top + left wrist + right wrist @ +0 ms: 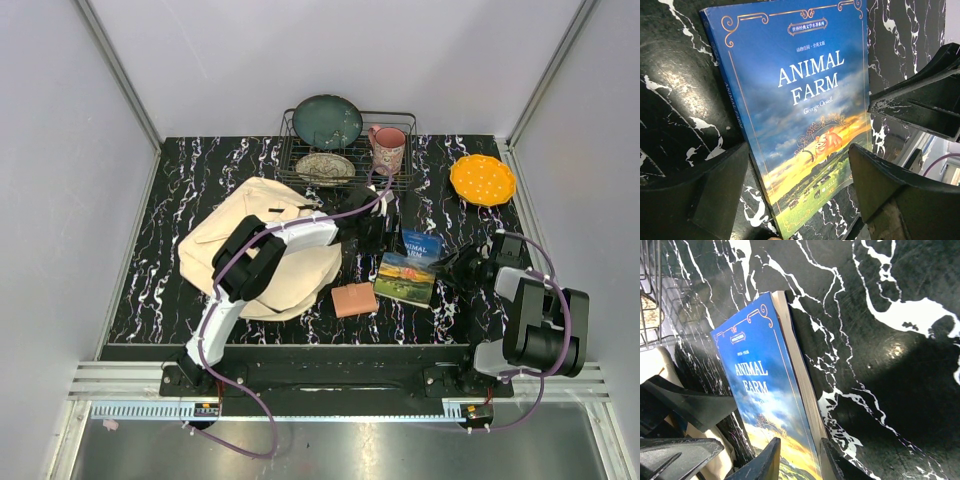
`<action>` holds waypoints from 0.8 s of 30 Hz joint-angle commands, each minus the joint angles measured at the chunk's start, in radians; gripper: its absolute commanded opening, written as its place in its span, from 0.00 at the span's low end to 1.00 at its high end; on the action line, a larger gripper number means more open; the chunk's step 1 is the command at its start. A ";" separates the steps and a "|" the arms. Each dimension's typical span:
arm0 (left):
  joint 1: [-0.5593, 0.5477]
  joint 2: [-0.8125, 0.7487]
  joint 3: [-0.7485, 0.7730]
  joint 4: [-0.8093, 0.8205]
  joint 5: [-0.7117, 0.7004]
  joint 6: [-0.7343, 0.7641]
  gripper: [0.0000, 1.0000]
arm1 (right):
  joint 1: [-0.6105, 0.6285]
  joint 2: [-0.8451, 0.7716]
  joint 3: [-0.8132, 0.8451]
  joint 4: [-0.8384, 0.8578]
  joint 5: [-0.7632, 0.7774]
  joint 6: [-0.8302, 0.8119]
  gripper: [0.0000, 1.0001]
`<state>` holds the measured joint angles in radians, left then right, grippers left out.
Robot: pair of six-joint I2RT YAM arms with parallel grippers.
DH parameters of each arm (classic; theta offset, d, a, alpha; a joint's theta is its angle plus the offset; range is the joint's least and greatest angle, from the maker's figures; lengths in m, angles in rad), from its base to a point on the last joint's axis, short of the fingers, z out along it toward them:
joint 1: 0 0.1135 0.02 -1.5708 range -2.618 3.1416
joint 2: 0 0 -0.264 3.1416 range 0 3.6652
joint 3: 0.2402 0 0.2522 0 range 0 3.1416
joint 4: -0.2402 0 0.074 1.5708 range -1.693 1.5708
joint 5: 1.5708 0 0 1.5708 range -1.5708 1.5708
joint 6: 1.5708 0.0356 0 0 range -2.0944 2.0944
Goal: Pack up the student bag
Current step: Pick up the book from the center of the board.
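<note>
Top external: the student bag (262, 250) is seen lying flat on the left half of the black marbled table (175, 200), with the left arm stretched across it. The left gripper (378, 225) is held just past the bag's right edge. The book (408, 270) is set right of the bag, its long axis running near to far. It is bracketed by the left gripper at its far-left corner and the right gripper (462, 266) at its right edge. The bag therefore lies leftward from both tools, and the left arm is judged nearer to it. A pink block (354, 299) is noted between bag and book. A wire rack (412, 165) with dishes and an orange plate (482, 179) are placed at the back. Whether the bag's mouth is open cannot be told. Left wrist: the cover is viewed between the spread fingers (695, 200), with nothing held; the book looks tilted off the table. Right wrist: the fingers (765, 462) are seen pressed onto the book's edge, one on the cover and one on the back, with the page edge exposed. Free table is left to the right.
</note>
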<state>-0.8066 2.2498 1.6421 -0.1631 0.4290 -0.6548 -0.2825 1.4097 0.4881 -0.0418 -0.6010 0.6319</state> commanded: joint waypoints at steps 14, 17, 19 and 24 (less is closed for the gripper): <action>-0.054 0.011 0.009 0.060 0.120 -0.031 0.82 | 0.045 0.050 -0.019 0.169 -0.224 0.061 0.36; -0.054 0.007 0.004 0.059 0.116 -0.029 0.81 | 0.045 0.054 -0.019 0.142 -0.192 0.049 0.25; -0.052 0.001 0.001 0.057 0.111 -0.029 0.81 | 0.045 0.035 -0.019 0.123 -0.163 0.042 0.01; -0.036 -0.045 -0.028 0.068 0.084 -0.022 0.87 | 0.045 -0.083 0.018 -0.036 -0.050 -0.004 0.00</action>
<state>-0.8005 2.2498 1.6413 -0.1589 0.4221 -0.6521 -0.2703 1.4311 0.4622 0.0433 -0.6899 0.6609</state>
